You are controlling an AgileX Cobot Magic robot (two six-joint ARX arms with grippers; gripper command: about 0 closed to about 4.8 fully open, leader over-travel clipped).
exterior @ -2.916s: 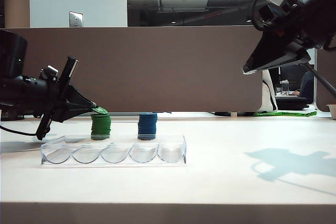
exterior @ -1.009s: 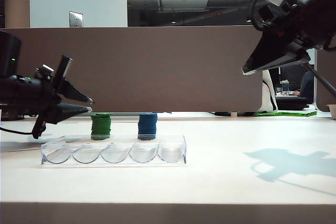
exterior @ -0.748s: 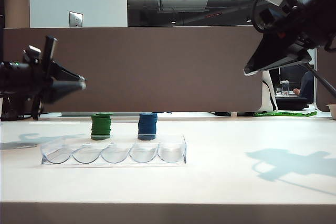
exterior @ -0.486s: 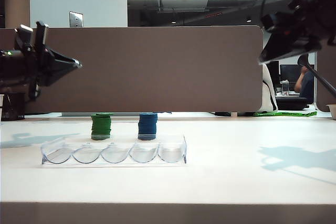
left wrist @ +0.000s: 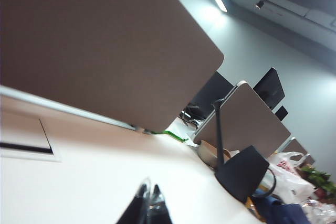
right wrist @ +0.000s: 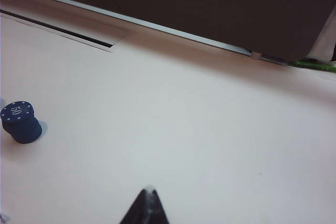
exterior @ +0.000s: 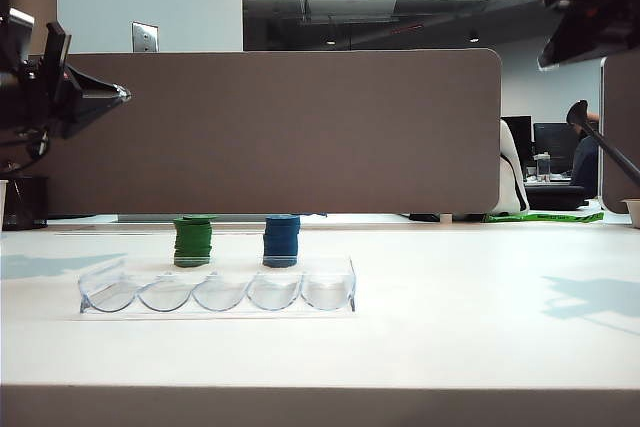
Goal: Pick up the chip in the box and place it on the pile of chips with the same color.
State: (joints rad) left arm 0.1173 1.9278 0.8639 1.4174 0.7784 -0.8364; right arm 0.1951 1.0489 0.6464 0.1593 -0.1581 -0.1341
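Note:
The box (exterior: 215, 292), a clear tray with scalloped slots, lies on the white table and its slots look empty. Behind its left part stands the green pile of chips (exterior: 192, 243); the chip (exterior: 197, 218) lies on top, a little askew. My left gripper (exterior: 125, 95) hangs high at the left edge, shut, far above and left of the pile. In the left wrist view the left gripper (left wrist: 148, 190) shows closed tips holding nothing. My right gripper (exterior: 545, 62) is high at the top right corner. The right wrist view shows the right gripper (right wrist: 148, 190) shut and empty.
A blue chip stack (exterior: 281, 240) stands right of the green pile; the blue stack (right wrist: 21, 123) reads "50" in the right wrist view. A brown partition (exterior: 300, 127) runs behind the table. A black long-handled utensil stands in a dark mug at the right of the table.
The left gripper left the chip on the green pile, shut, then rose and drew back to the left. The right gripper rose and moved right toward the frame's corner.

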